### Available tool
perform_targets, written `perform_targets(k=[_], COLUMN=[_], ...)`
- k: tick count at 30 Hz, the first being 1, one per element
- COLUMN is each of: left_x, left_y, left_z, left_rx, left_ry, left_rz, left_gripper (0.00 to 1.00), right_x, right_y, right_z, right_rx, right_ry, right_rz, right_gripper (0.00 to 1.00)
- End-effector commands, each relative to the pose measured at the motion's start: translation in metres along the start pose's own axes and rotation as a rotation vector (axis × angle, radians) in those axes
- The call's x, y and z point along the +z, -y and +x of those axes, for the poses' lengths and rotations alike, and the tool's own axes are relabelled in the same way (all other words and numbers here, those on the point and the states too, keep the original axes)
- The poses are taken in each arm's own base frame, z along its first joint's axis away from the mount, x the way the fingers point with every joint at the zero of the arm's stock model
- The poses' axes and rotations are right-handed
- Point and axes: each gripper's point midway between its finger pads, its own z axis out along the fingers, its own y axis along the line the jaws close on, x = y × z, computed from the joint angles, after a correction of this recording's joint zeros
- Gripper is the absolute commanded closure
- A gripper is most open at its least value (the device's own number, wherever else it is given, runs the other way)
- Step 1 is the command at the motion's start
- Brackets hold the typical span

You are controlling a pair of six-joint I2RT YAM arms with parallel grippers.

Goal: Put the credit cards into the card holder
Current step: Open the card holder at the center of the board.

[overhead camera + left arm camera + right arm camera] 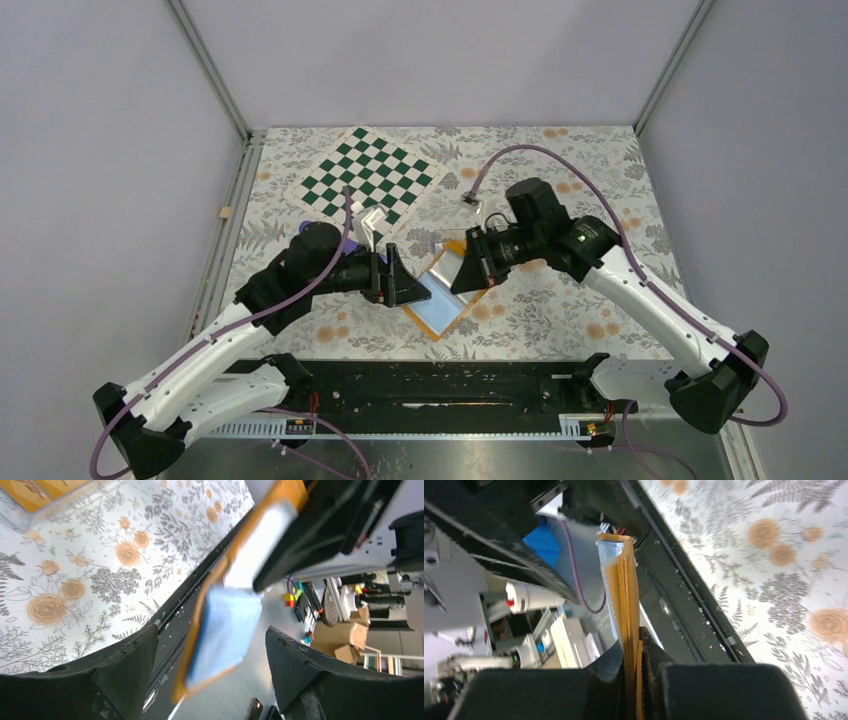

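**Card holder presented open between the hands, no card in hand yet**

Both arms reached in from the near edge. The left arm ran up and inward from its base, and the right arm mirrored it, so the wrists faced each other over the middle of the surface.

The right hand was clamped shut on the card holder. Its wrist view showed the orange leaves edge-on, pinched between the fingers and jutting forward. The holder appeared to be lifted and tilted; whether its low corner touched the surface could not be told. The fold hung open, with the light-blue lining turned toward the left arm. Judged purpose: one hand steadied the holder and exposed the pocket side so the other could work on it.

The left hand was spread wide and gripped nothing. Its fingers stood on either side of the free blue flap, not touching it. It seemed placed either to brace the flap or to fetch a card.

Just beyond the left wrist was the arm's own pale camera mount, not a card to be loaded. It sat above the near corner of the chequered mat.

Judgement: insertion had not begun.
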Motion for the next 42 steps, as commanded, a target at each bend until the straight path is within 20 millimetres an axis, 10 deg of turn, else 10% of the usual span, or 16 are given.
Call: perform_targets(k=[1,20,29,36,42], left_x=[-0.013,0.008,0.017,0.011,0.007], left_y=[-0.008,0.023,0.023,0.016,0.023], left_z=[-0.022,-0.047,-0.046,-0.035,-0.023], left_rx=[0.015,-0.183,-0.186,-0.105,-0.071], left_ry=[0.147,0.281,0.227,0.167,0.098], left_rz=[-0.070,0.344,0.348,0.234,0.265], left_gripper=[0.20,0.21,0.99,1.00,1.00], right_x=[-0.026,-0.038,-0.035,-0.036,-0.032], right_y=[0.005,0.010,0.013,0.021,0.016], right_z=[-0.029,-0.048,-0.045,-0.033,-0.029], right_rx=[0.107,0.345,0.352,0.307,0.280], right_ry=[0.190,0.413,0.420,0.358,0.286], right_rz=[-0.032,-0.144,-0.160,-0.088,-0.123], right_gripper=[1.00,1.00,0.99,0.46,0.36])
